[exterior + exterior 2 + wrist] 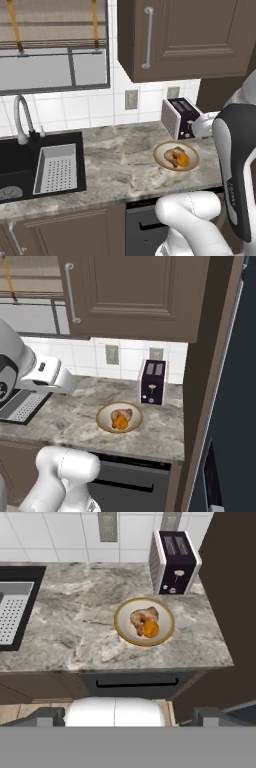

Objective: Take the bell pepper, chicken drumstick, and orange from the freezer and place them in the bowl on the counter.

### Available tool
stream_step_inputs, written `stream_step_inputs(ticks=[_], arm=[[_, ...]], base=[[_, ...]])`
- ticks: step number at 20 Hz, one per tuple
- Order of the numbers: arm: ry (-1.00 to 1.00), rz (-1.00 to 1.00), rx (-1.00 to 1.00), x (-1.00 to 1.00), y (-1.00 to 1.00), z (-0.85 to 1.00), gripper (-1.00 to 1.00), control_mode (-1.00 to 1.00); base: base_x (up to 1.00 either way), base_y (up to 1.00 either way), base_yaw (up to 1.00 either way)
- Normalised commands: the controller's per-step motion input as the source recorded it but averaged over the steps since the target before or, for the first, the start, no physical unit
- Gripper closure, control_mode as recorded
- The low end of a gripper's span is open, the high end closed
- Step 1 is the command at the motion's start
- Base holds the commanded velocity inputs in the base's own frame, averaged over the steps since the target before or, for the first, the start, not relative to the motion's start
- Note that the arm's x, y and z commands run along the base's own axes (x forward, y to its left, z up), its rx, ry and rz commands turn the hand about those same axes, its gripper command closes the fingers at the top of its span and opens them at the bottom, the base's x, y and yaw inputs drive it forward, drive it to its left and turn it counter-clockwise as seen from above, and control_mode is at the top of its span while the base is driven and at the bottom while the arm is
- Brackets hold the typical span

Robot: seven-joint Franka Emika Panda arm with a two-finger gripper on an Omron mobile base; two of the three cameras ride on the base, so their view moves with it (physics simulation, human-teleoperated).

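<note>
Bowl (169,633) on the counter (90,632) beside the toaster (175,562) contains chicken drumstick (142,616) touching orange (150,629); gripper (129,716) fingers spread wide, empty; no legible markings.

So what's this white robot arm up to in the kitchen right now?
It is filling the shallow beige bowl with the tan-gold rim on the grey marbled stone counter, in front of the dark toaster. A golden-brown chicken drumstick and a round orange fruit already lie in it, touching. No red pepper is in the bowl yet. The two-finger gripper hangs in front of the counter's edge, open and holding nothing.
</note>
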Motion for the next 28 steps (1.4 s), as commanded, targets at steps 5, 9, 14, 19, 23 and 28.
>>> stream_step_inputs(ticks=[5,9,14,19,23,28], arm=[[0.0,0.0,0.0,0.0,0.0,0.0,-1.0,1.0],[0.0,0.0,0.0,0.0,0.0,0.0,-1.0,1.0],[0.0,0.0,0.0,0.0,0.0,0.0,-1.0,1.0],[0.0,0.0,0.0,0.0,0.0,0.0,-1.0,1.0],[0.0,0.0,0.0,0.0,0.0,0.0,-1.0,1.0],[0.0,0.0,0.0,0.0,0.0,0.0,-1.0,1.0]], base=[[-1.0,0.17,0.0],[-1.0,0.17,0.0],[-1.0,0.14,0.0],[-0.9,0.05,0.0],[-0.62,-0.01,0.0],[-0.06,-0.56,0.0]])
